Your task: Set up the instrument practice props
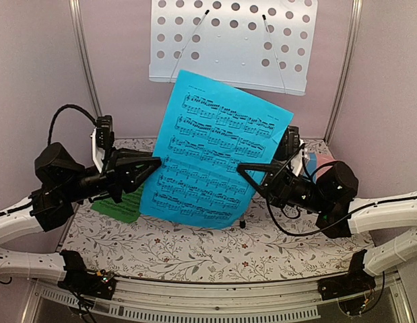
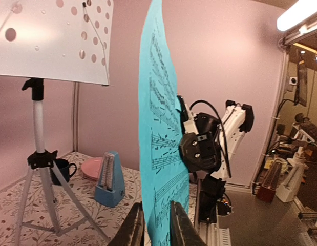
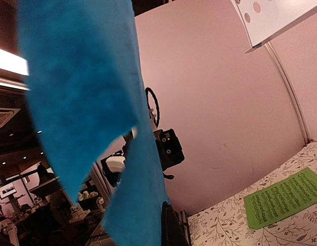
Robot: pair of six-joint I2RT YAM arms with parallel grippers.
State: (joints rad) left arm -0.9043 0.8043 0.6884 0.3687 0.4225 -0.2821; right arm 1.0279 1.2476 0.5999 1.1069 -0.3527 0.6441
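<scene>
The right gripper [image 1: 239,166] clamps the upright blue sheet [image 1: 208,128] from 3 o'clock; the left gripper [image 1: 159,161] straddles its 9 o'clock edge, grip unclear.

Left arm [image 1: 56,176] reaches in from left of blue music sheet [image 1: 215,145], forearm near level. Left gripper [image 1: 156,162] at sheet's left edge, fingers [image 2: 139,225] close either side of paper; pinch unclear. Right arm [image 1: 337,188] comes in from sheet's right, elbow bent. Right gripper [image 1: 241,167] clamped on sheet's right side, pointing at left gripper.
</scene>
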